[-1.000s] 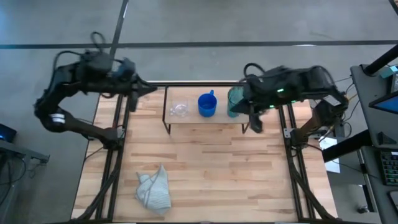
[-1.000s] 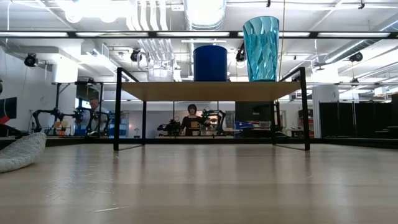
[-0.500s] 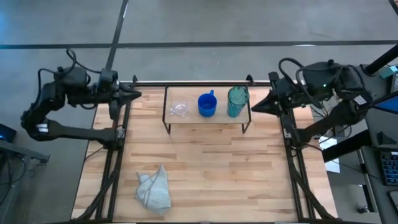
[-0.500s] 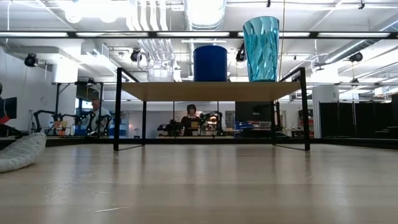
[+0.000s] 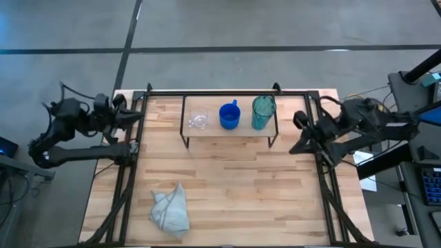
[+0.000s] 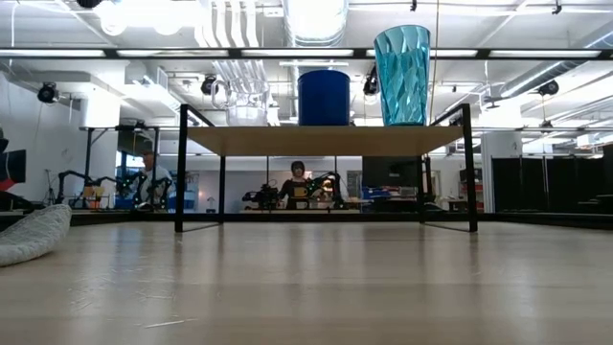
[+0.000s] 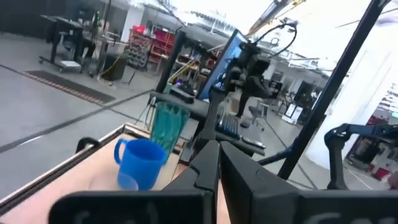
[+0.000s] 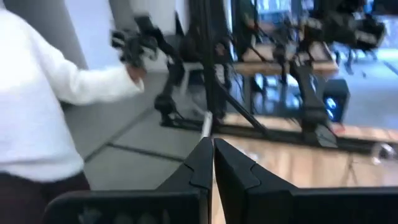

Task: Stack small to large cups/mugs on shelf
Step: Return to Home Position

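Observation:
The shelf (image 5: 229, 131), a black wire rack with a light wooden top, stands at the table's far middle. On its top stand, from left to right, the small clear glass cup (image 5: 199, 120), the blue mug (image 5: 229, 116) and the taller teal cup (image 5: 262, 112). In the low view the blue mug (image 6: 323, 97) and the teal cup (image 6: 401, 75) rest by their bases on the shelf top (image 6: 321, 140). My left gripper (image 5: 140, 114) is shut and empty at the table's far left edge. My right gripper (image 5: 296, 147) is shut and empty near the right edge.
A crumpled pale grey-green cloth (image 5: 170, 211) lies at the table's near left and also shows in the low view (image 6: 34, 233). A person's white sleeve (image 8: 43, 93) shows beyond the table in the right wrist view. Bare wood lies in front of the shelf.
Both arms have drawn back from the shelf. My left gripper has gone toward the table's left edge. My right gripper has gone from beside the teal cup toward the right edge and then the near side. The three cups have stayed in place.

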`<act>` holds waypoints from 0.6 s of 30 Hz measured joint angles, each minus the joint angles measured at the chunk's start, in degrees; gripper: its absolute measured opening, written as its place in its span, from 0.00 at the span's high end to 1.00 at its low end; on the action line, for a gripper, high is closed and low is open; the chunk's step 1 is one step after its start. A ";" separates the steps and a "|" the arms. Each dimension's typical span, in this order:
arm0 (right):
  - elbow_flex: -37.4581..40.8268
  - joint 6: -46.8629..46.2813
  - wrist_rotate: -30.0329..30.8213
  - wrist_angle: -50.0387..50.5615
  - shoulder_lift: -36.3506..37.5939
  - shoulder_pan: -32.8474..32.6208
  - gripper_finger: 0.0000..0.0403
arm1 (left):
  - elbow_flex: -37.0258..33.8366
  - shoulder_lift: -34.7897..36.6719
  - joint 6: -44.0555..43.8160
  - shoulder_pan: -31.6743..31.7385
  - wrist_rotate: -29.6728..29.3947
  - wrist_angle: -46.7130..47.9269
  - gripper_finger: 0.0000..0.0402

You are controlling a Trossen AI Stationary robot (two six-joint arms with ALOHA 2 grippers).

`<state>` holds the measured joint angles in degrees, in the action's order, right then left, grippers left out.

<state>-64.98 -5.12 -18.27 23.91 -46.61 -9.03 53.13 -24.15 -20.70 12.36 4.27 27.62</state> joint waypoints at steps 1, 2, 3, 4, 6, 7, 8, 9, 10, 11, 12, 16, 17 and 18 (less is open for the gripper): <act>2.95 -0.84 -0.31 -3.18 1.54 -0.13 0.98 | -1.61 1.06 -0.47 0.00 0.03 -0.65 1.00; 5.77 -1.94 -0.32 -5.83 2.89 -0.13 0.98 | -3.06 2.03 -1.10 0.00 0.11 -1.11 1.00; 8.37 -2.91 -0.32 -7.82 4.21 -0.11 0.98 | -4.34 3.06 -1.45 0.00 0.24 -1.87 1.00; 10.87 -3.67 -0.29 -9.29 5.47 -0.09 0.98 | -5.47 4.15 -1.75 0.00 0.47 -2.73 1.00; 15.33 -4.11 -0.26 -11.08 7.65 -0.11 0.98 | -8.03 6.22 -3.01 -0.01 0.80 -3.55 1.00; 17.39 -4.09 -0.27 -12.03 8.73 -0.11 0.98 | -9.16 7.01 -3.64 0.00 0.88 -3.80 1.00; 19.41 -4.09 -0.28 -13.20 9.75 -0.11 0.98 | -10.45 7.65 -4.28 0.00 1.13 -3.81 1.00; 21.29 -4.10 -0.28 -14.29 10.75 -0.12 0.98 | -11.94 8.16 -4.48 0.00 1.37 -4.06 1.00; 23.14 -4.28 -0.23 -15.34 11.69 -0.11 0.98 | -13.29 8.72 -4.49 0.00 1.66 -4.98 1.00; 25.00 -4.54 -0.18 -16.88 12.54 -0.11 0.98 | -14.47 9.30 -4.49 -0.02 1.87 -6.17 1.00; 26.76 -5.08 -0.12 -18.36 13.32 -0.11 0.98 | -15.71 9.90 -4.47 0.00 1.92 -7.59 1.00; 33.12 -6.95 -0.02 -23.31 16.45 -0.11 0.98 | -20.54 11.79 -4.53 0.00 2.11 -10.11 1.00; 34.62 -6.94 -0.02 -24.11 17.18 -0.11 0.98 | -21.78 12.07 -4.97 0.00 2.21 -10.33 1.00; 36.10 -6.71 0.02 -24.97 17.88 -0.11 0.98 | -22.92 12.33 -5.83 -0.02 2.25 -10.78 1.00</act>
<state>-28.88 -11.83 -18.25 -1.06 -28.73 -9.15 30.21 -11.82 -26.53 12.34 6.52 16.84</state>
